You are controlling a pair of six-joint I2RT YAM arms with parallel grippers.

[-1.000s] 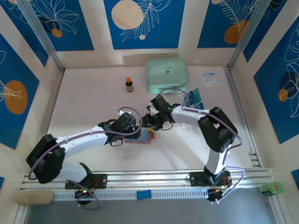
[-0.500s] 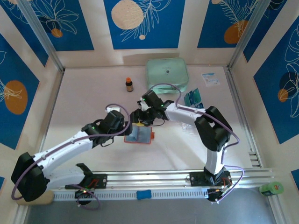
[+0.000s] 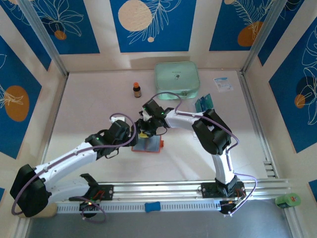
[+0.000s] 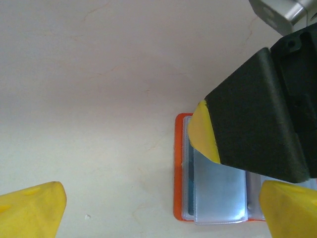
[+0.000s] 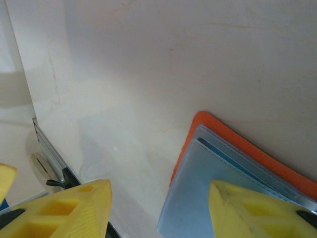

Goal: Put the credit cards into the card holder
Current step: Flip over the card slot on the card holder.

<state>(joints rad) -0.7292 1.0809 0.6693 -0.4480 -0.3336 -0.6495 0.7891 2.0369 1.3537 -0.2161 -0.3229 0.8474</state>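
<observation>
The card holder (image 3: 150, 145) lies open on the table, an orange-red fold with clear sleeves (image 4: 218, 191). A teal credit card edge (image 5: 233, 158) shows inside one sleeve. More credit cards (image 3: 204, 102) sit stacked behind the right arm. My right gripper (image 3: 145, 131) hangs over the holder's far left corner, open; one yellow fingertip (image 5: 252, 210) rests on the top sleeve (image 5: 198, 198), the other is over bare table. My left gripper (image 3: 132, 141) is at the holder's left edge (image 4: 179, 168), wide open and holding nothing. The right gripper's black finger (image 4: 257, 124) crosses the left wrist view.
A mint-green zip case (image 3: 177, 80) stands at the back centre with a small brown bottle (image 3: 136, 89) to its left. A white paper slip (image 3: 223, 84) lies at the back right. An aluminium rail (image 3: 163, 191) runs along the near edge.
My left gripper has drawn back to the left off the holder. The right gripper has travelled left to the holder's far left corner, its jaws a little wider.
</observation>
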